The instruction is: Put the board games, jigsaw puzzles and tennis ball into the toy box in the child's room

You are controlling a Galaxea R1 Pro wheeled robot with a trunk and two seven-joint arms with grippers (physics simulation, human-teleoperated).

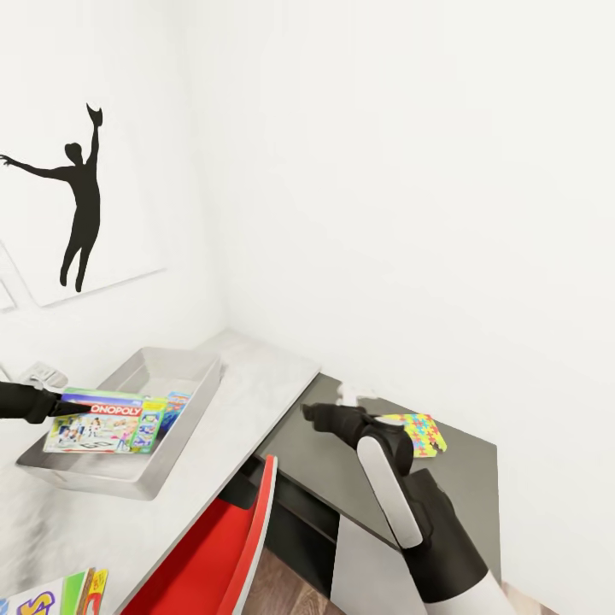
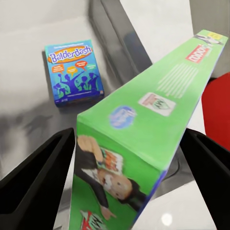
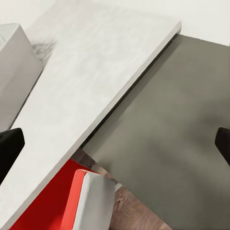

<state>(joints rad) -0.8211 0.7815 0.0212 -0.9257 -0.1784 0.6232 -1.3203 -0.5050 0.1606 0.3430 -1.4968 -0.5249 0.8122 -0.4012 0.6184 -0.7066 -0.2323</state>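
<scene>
So you had the left gripper (image 2: 120, 187) clamped on the green-edged Monopoly carton (image 1: 107, 421) over the shallow grey toy box (image 1: 184, 444); blue Balderdash carton (image 2: 74, 72) already inside, multicoloured jigsaw square (image 1: 423, 431) left; right gripper (image 3: 115, 143) spread open.

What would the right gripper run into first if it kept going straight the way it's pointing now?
Most likely the dark grey shelf section: the right gripper, open and empty, looks down onto its bare top beside the pale desk's edge. Depth is unclear.
</scene>
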